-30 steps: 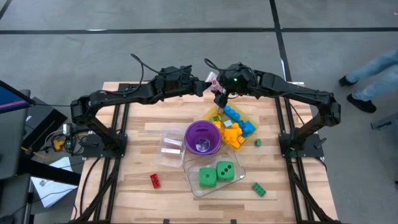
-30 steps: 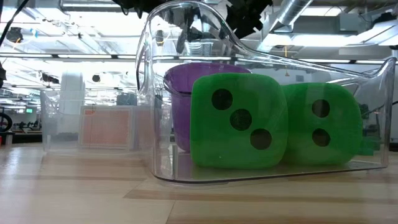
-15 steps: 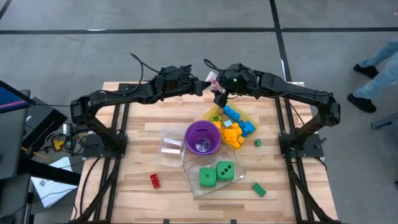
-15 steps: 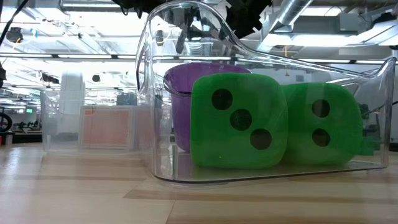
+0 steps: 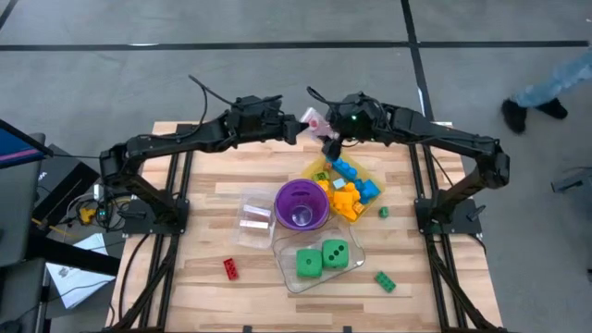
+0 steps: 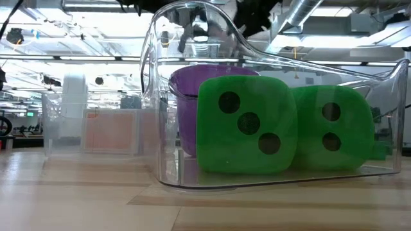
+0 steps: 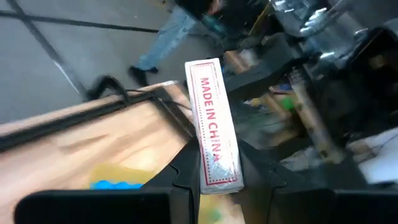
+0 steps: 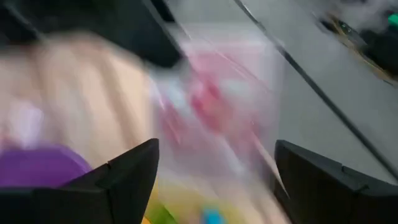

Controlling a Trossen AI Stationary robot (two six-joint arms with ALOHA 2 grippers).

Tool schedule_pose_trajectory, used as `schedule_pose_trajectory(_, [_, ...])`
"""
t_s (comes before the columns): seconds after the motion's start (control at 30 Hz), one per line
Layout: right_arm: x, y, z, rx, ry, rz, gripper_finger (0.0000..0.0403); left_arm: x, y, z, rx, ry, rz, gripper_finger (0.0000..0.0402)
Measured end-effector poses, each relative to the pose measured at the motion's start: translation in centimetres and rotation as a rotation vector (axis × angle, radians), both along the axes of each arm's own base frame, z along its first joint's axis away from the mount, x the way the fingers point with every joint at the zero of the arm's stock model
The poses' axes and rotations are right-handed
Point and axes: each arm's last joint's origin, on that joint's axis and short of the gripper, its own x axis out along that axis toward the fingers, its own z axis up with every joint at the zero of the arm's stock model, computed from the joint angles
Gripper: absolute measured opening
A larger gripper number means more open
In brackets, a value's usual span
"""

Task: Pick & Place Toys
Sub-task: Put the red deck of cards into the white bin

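Note:
My left gripper (image 5: pixel 302 125) is shut on a small flat white pack (image 7: pixel 211 118) printed "MADE IN CHINA" in red, held in the air over the table's far middle. The pack shows pink and white in the high view (image 5: pixel 314 120). My right gripper (image 5: pixel 329 142) stands open right beside it, and the blurred pack (image 8: pixel 217 106) shows beyond its spread fingers. Blue, yellow and orange bricks lie in a yellow tray (image 5: pixel 317 172). Two green dice (image 5: pixel 321 258) sit in a clear tub (image 6: pixel 154 128). A red brick (image 5: pixel 230 268) and two green bricks (image 5: pixel 385 281) lie loose on the wood. My left gripper pinches the pack's near end (image 7: pixel 216 169) between its two fingers, one on each flat face. The fingers (image 7: pixel 186 180) come almost level from the table's left. The rest of the pack sticks out past the fingertips, lifted clear of the table.
A purple cup (image 5: pixel 301 203) stands mid-table between the tray and a small clear tub (image 5: pixel 254 218). The dice tub fills the low view's foreground. A person (image 5: pixel 546 92) moves on the floor beyond the table's far right corner.
My left gripper has closed further and drawn back slightly to the left, with the pack in it. The person beyond the far right corner has walked on.

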Motion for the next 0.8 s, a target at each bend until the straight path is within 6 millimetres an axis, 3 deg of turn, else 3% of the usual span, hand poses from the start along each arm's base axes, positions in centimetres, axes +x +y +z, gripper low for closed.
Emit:
schedule_pose_trajectory(0.37, [-1.5, -1.6, -0.3, 0.039, 0.047, -0.087, 0.031, -1.7, 0.5, -0.3, 0.014, 0.135, 0.045, 0.0063])
schedule_pose_trajectory(0.6, [-3.9, -1.8, 1.4, 0.095, -0.024, -0.091, 0.0311, -5.1, 0.7, 1.7, 0.099, 0.21, 0.039, 0.0063])
schedule_pose_trajectory(0.8, [-6.7, -1.5, 3.2, 0.098, -0.078, -0.12, 0.0312, -8.6, -0.6, 3.0, 0.147, 0.311, -0.003, 0.0063])
